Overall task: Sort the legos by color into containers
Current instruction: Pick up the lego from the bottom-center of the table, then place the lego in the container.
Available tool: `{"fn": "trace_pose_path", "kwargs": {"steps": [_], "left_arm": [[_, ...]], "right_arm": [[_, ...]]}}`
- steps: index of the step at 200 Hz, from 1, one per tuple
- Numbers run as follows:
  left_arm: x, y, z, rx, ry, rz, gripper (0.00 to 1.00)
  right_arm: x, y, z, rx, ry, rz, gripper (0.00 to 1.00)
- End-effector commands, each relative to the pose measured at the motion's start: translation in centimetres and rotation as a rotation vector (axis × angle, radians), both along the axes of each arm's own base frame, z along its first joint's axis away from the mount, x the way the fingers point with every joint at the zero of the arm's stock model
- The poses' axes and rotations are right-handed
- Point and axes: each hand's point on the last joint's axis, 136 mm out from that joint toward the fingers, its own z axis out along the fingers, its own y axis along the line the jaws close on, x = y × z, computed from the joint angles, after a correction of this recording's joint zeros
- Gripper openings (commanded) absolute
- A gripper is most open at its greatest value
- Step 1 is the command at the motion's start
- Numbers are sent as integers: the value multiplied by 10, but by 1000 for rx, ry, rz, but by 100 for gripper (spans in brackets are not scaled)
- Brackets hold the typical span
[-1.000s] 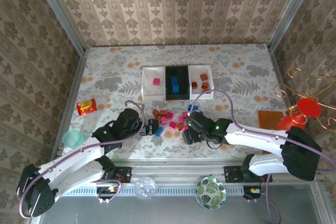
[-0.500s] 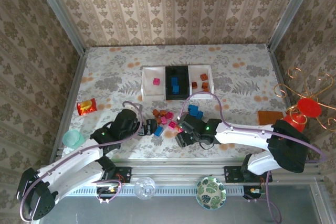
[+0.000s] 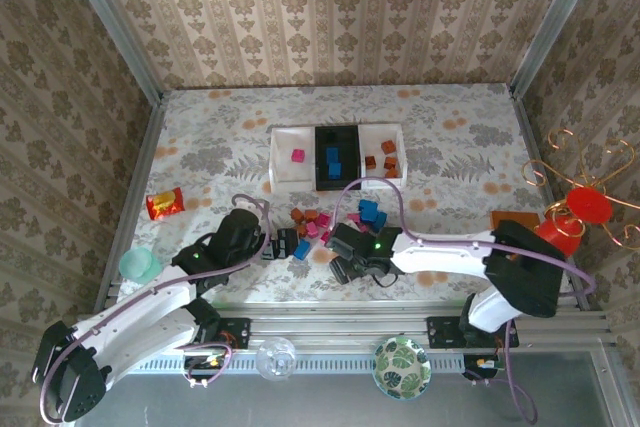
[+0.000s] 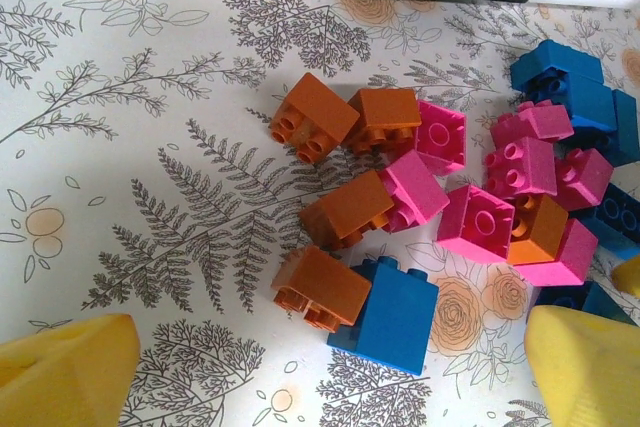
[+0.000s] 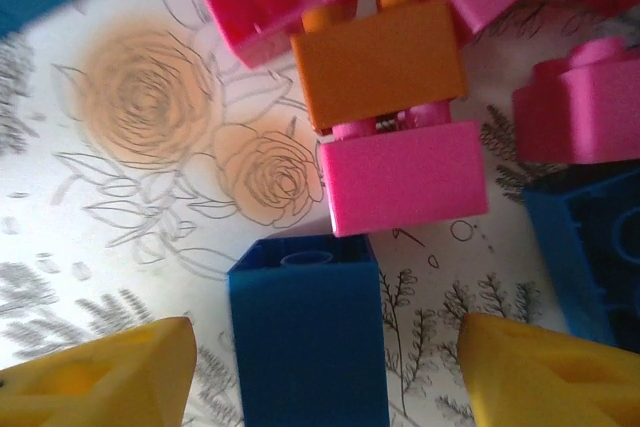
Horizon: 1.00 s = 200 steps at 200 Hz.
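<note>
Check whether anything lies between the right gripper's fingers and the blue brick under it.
Nothing visible does. In the right wrist view the blue brick lies in the gap of the open right gripper, with bare table on both sides. A pink brick lies just beyond its far end.

Three containers [image 3: 284,175] stand joined: two white, one black. Inside lie one pink lego [image 3: 297,155], two blue legos [image 3: 333,157] and three orange-brown legos [image 3: 389,147]. Loose on the worktop [image 3: 200,127], five more orange-brown ones [image 4: 315,119] show; the pink and blue ones overlap too much to count.
</note>
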Motion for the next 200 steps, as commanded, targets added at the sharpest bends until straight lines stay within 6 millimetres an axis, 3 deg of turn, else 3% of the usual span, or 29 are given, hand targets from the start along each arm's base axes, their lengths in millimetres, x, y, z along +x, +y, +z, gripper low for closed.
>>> {"fn": "trace_pose_path", "kwargs": {"steps": [1, 17, 60, 92, 95, 128, 152, 200], "left_arm": [[0, 0, 2, -22, 3, 8, 100], [-1, 2, 4, -22, -3, 9, 100], [0, 3, 8, -27, -18, 11, 100], [1, 4, 15, -33, -33, 14, 100], [1, 4, 16, -34, -37, 14, 100], [2, 7, 27, -26, -63, 15, 100], [3, 9, 32, -12, -75, 14, 100], [-2, 3, 24, 17, -28, -32, 96]], "right_arm": [[3, 8, -7, 7, 8, -14, 67], [2, 11, -8, 24, 14, -1, 61], [-5, 21, 11, 101, 10, 87, 33], [4, 27, 58, 206, -46, 109, 28], [7, 27, 71, 238, -69, 107, 28], [65, 15, 136, 362, -203, -6, 28], [116, 7, 157, 378, -269, -106, 28], [218, 0, 109, 201, -241, -277, 28]]}}
